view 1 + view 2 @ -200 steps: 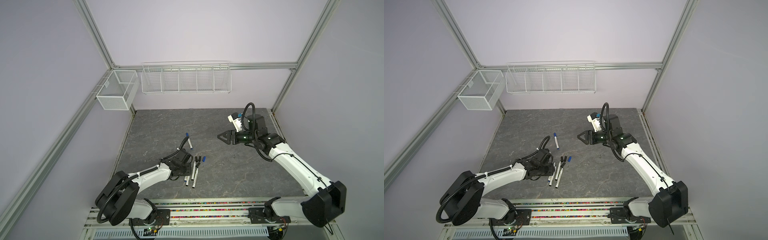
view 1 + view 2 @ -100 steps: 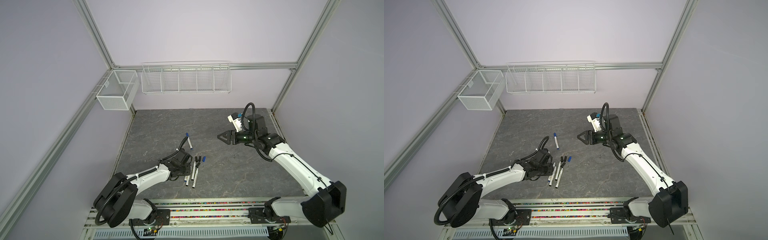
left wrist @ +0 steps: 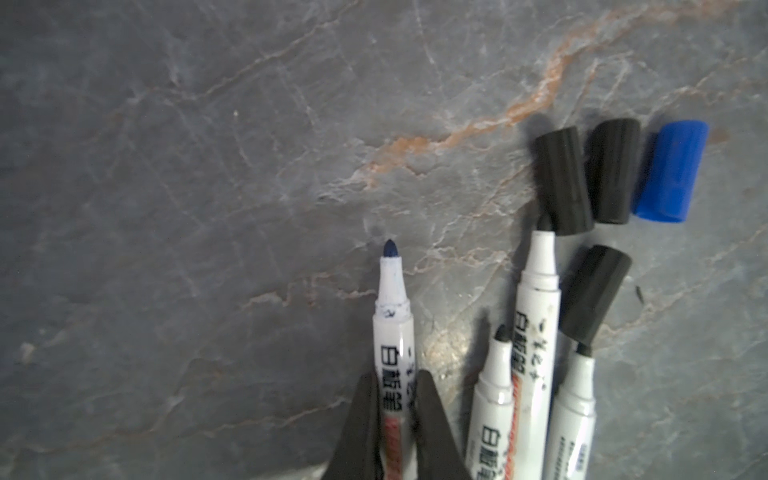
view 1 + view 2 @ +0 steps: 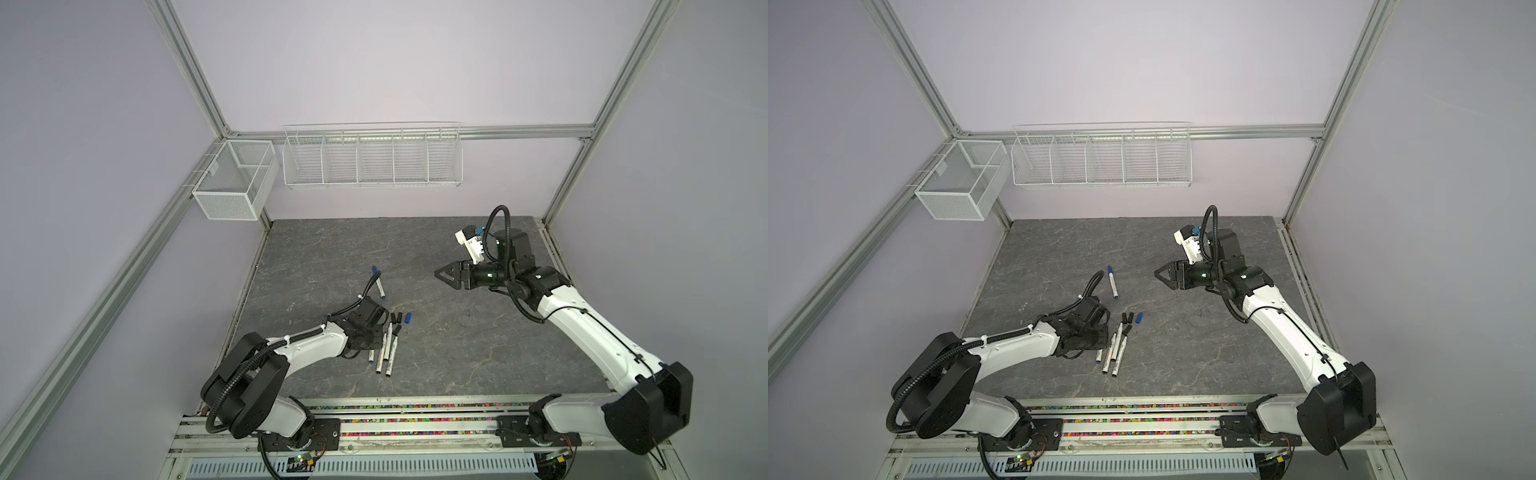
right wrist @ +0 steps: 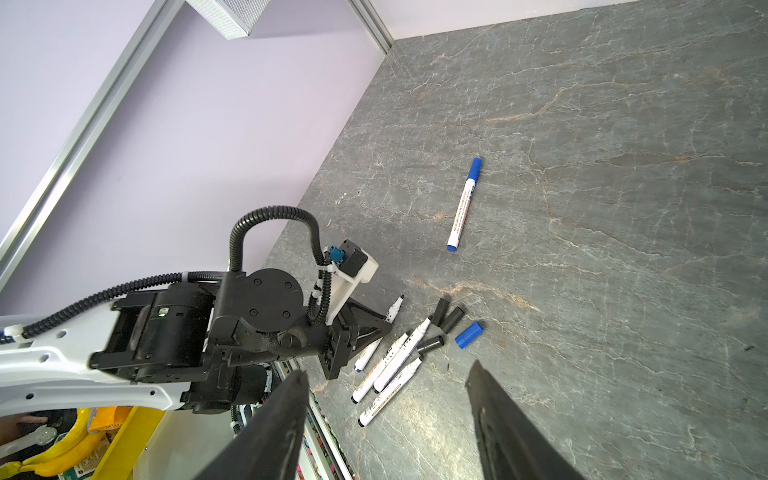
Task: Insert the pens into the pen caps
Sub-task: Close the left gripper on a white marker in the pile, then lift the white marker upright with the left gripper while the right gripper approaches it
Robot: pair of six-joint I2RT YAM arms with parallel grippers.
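Since the slim white marker pen with the bare blue tip sits clamped in the left tool low on the grey marbled desk, lift it level and aim for the stubby blue plastic cap at 3 o'clock. The right tool, jaws apart at 1 o'clock, could steady that cap.

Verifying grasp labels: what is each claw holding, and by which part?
The left claw is shut on the uncapped blue-tipped pen, gripping its printed barrel a little behind the tip. The right claw is open and holds nothing.
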